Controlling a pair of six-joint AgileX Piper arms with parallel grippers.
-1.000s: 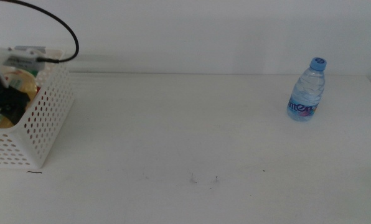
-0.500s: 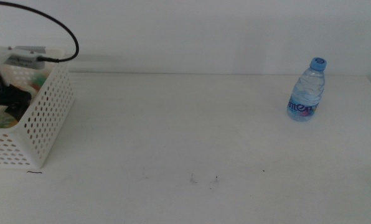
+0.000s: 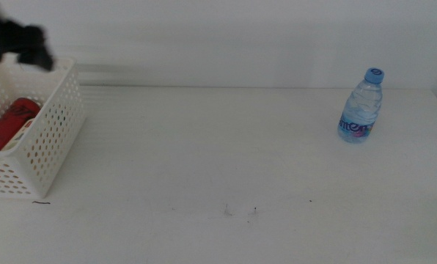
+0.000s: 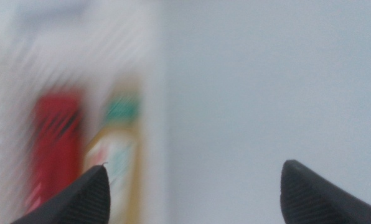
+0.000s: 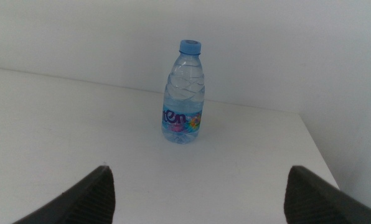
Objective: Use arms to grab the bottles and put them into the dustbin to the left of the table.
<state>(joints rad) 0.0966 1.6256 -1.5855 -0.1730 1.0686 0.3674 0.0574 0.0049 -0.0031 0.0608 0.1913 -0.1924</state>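
Red can (image 3: 10, 119) and tea bottle (image 4: 116, 163) lie in bin (image 3: 48, 141). Water bottle (image 3: 362, 107) stands well right of bin. Left tool (image 4: 192, 186) apart, empty, above bin; right tool (image 5: 201, 190) apart: approach level, clamp mid-body.

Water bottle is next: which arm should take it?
Right. Its open pincer already faces the upright water bottle at the table's right side, while the open left pincer hangs over the dustbin far left.
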